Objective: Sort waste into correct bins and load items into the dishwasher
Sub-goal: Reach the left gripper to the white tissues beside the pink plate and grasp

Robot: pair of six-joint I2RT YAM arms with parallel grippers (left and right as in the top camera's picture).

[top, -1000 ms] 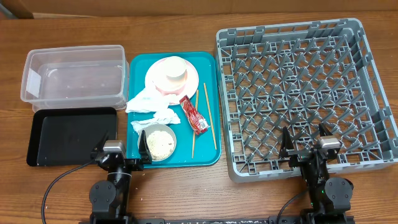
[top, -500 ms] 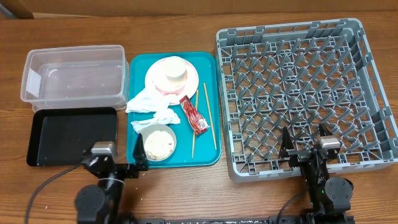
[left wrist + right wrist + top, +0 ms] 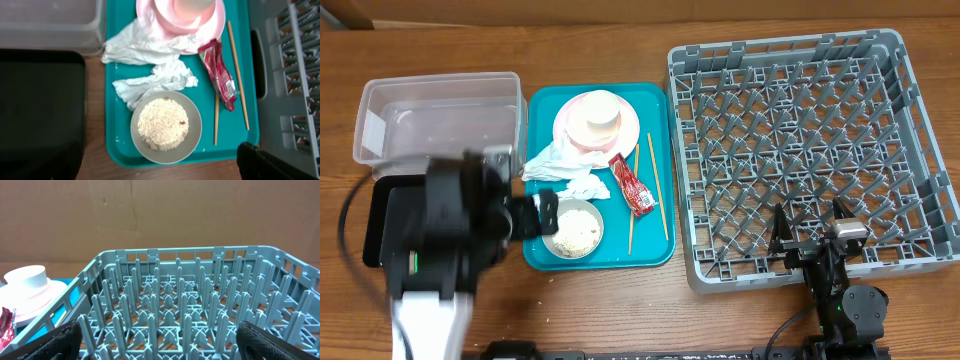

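Observation:
A grey metal bowl point(image 3: 574, 228) of white rice point(image 3: 162, 123) sits at the front of the teal tray. Crumpled white napkins point(image 3: 560, 165) lie behind it, with a red sauce packet point(image 3: 632, 185) and two chopsticks point(image 3: 655, 185) to the right. A white cup point(image 3: 599, 113) stands in a pink bowl on the pink plate point(image 3: 628, 128). My left gripper point(image 3: 532, 213) is open and empty, raised over the tray's left front edge beside the metal bowl point(image 3: 166, 126). My right gripper point(image 3: 810, 238) is open and empty at the front wall of the grey dish rack point(image 3: 800, 140).
The clear tub point(image 3: 440, 120) stands at the back left. The black tray point(image 3: 385, 205) in front of it is partly hidden under my left arm. The teal tray point(image 3: 655, 100) lies between the bins and the rack point(image 3: 175, 305). Bare wooden table runs along the front.
My left arm has lifted from the table's front edge and swung up over the black tray, its gripper now by the metal bowl. The right arm has not moved.

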